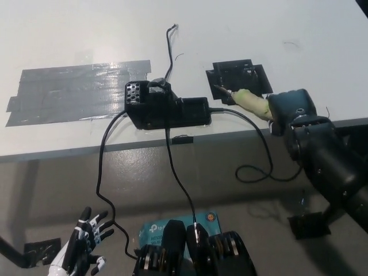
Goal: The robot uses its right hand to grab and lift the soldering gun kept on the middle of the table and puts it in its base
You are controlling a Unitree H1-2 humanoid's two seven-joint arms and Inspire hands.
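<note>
Down at the lower left, below the worktop's (241, 40) near edge, my left hand (80, 250) rests with its fingers spread and holding nothing; it plays no part here. Up at the near edge toward the right, my right hand (292, 110) is closed around the handle of the soldering gun (247, 100). The gun sticks out of that hand toward the left and slightly away from me, so its long axis runs from my hand to the tip. The tip points at the flat black patch just beyond it on the worktop, and looks to lie at the patch's near left part; I cannot tell if it touches. Only the right hand is near. As I judge it, the coming move turns on carrying the tip left into the base, the black box with the cables.
</note>
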